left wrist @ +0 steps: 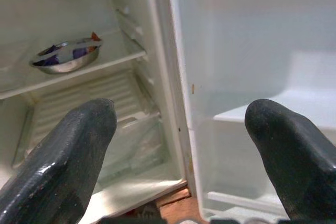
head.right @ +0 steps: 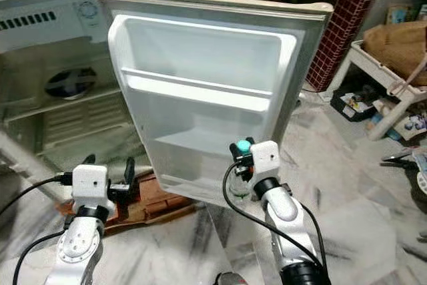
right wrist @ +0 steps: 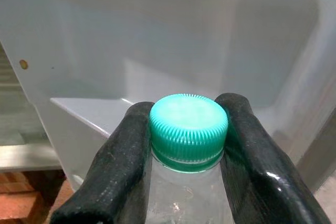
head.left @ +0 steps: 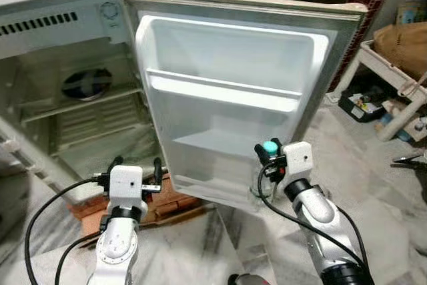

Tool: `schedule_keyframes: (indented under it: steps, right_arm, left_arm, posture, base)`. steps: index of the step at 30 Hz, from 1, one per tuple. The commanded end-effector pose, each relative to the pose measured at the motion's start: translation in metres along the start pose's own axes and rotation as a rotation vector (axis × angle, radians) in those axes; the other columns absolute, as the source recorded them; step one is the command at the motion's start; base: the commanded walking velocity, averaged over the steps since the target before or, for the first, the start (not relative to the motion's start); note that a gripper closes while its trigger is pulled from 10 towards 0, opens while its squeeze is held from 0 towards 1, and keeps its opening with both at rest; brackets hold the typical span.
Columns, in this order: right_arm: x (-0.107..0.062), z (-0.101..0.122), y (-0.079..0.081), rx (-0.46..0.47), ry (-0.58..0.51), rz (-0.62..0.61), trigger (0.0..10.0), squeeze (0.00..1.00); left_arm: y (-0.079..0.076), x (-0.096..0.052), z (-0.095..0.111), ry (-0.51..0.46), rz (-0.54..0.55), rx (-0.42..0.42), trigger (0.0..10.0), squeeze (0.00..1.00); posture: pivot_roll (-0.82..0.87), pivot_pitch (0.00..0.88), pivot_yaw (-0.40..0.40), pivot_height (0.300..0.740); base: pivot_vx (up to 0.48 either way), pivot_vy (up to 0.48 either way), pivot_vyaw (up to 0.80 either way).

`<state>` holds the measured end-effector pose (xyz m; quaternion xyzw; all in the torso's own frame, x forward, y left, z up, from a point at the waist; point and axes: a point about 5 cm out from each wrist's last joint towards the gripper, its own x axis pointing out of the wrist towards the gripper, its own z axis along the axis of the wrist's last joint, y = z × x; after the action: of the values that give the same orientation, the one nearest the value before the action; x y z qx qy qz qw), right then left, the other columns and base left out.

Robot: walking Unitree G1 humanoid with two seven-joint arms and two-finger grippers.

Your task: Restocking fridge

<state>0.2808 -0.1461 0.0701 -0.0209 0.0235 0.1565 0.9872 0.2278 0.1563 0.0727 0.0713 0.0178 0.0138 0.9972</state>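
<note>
A clear plastic bottle (head.left: 257,188) with a teal cap (right wrist: 188,128) hangs upright in front of the open fridge door (head.left: 227,98). My right gripper (head.left: 269,156) is shut on the bottle's neck, just under the cap, close to the door's lowest shelf (head.left: 213,191). Its two black fingers (right wrist: 121,166) press the neck from both sides. My left gripper (head.left: 137,168) is open and holds nothing, low at the hinge side of the door. Its black fingertips (left wrist: 79,140) stand wide apart, facing the fridge's inside (head.left: 80,118).
A steel bowl (left wrist: 65,56) sits on a shelf inside the fridge. The fridge stands on bricks (head.left: 170,205) over a marble floor. A white rack (head.left: 393,78) with a brown sack and a toolbox (head.left: 360,105) stand at the right.
</note>
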Motion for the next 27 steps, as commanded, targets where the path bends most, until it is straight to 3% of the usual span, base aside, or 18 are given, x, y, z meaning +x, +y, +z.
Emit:
schedule_keyframes:
  steps: [1, 20, 27]
  right_arm:
    - [0.0093, 0.0120, 0.0018, -0.017, -0.049, 0.015, 10.0, 0.00]
    - [0.0147, 0.0184, 0.0087, -0.027, -0.089, 0.058, 10.0, 0.00]
    - [0.0162, 0.0185, 0.0110, -0.024, -0.092, 0.066, 10.0, 0.00]
  left_arm:
    - [0.0076, -0.0013, -0.0018, 0.008, 0.046, -0.030, 10.0, 0.00]
    - [0.0146, 0.0007, -0.0013, -0.006, 0.066, 0.023, 10.0, 0.00]
    - [0.0157, 0.0010, -0.0017, -0.003, 0.073, 0.028, 10.0, 0.00]
  posture:
    - [-0.02, 0.017, 0.025, 0.740]
    - [-0.01, 0.031, 0.028, 0.740]
    - [-0.01, 0.037, 0.031, 0.690]
  base:
    - [0.000, 0.000, 0.00]
    - [0.000, 0.000, 0.00]
    - [0.000, 0.000, 0.00]
